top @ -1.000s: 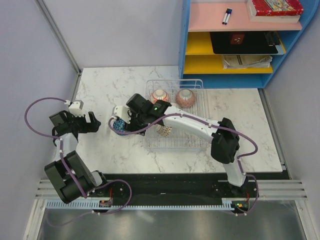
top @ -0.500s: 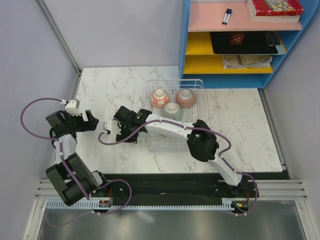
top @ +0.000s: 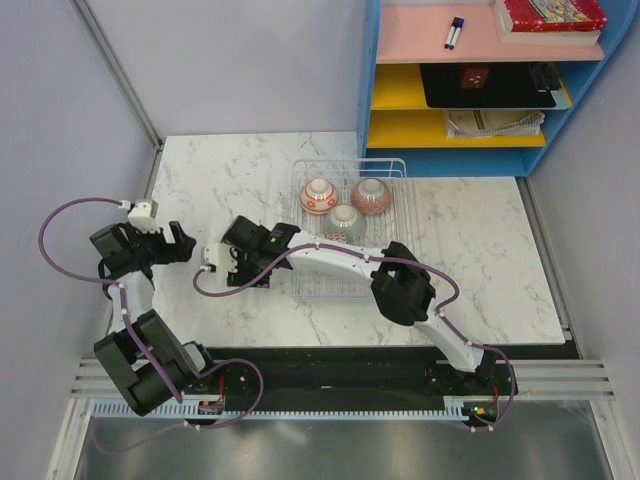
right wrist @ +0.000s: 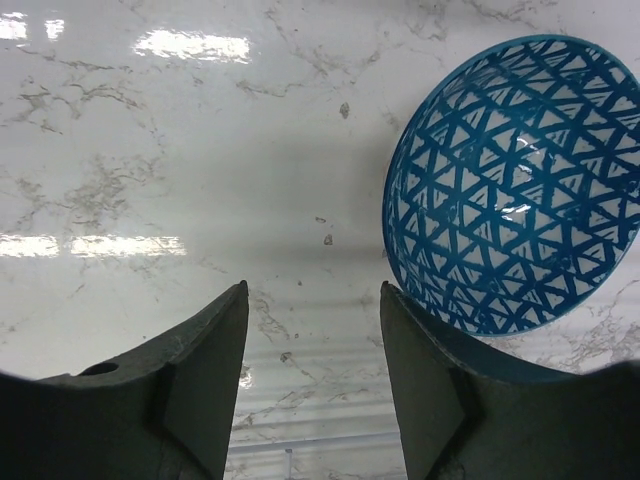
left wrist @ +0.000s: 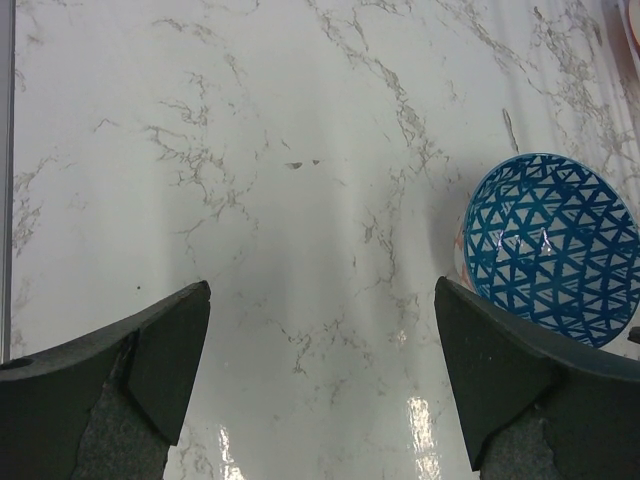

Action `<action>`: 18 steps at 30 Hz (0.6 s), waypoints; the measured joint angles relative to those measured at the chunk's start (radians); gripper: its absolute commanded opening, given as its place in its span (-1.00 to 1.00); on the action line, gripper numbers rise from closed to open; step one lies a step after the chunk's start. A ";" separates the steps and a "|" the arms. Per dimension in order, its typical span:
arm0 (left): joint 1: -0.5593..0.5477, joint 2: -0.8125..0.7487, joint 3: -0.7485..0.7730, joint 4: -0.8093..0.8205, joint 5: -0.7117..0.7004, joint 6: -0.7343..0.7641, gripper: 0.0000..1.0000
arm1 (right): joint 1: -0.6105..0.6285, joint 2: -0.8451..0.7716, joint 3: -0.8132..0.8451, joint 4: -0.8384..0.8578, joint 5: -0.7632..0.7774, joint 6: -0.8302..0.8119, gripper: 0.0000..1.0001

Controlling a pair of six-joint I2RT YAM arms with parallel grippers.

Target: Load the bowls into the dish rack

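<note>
Right tool (right wrist: 315, 300) stood open beside blue lattice-patterned ceramic bowl (right wrist: 510, 180) on marble desk (right wrist: 150, 150), left of silver wire dish rack (top: 395, 240) | apparently lining up a rim grip | left tool (left wrist: 322, 300) hung released, idle.

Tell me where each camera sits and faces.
Top external: above and behind the bases, looking down on the table, dish rack, left arm and right arm.
Left wrist: looks down past the open left gripper at table and blue bowl.
Right wrist: looks down past the open right gripper at the blue bowl.
Shared: both wrist views show that bowl.
</note>
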 measured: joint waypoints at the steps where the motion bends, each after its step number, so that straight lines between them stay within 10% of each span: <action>1: 0.002 -0.002 -0.002 0.000 0.000 0.000 0.99 | 0.004 -0.009 -0.010 0.007 0.001 -0.002 0.25; 18: 0.035 -0.025 -0.011 0.024 0.001 -0.016 0.99 | 0.022 -0.036 -0.028 0.102 0.060 -0.060 0.21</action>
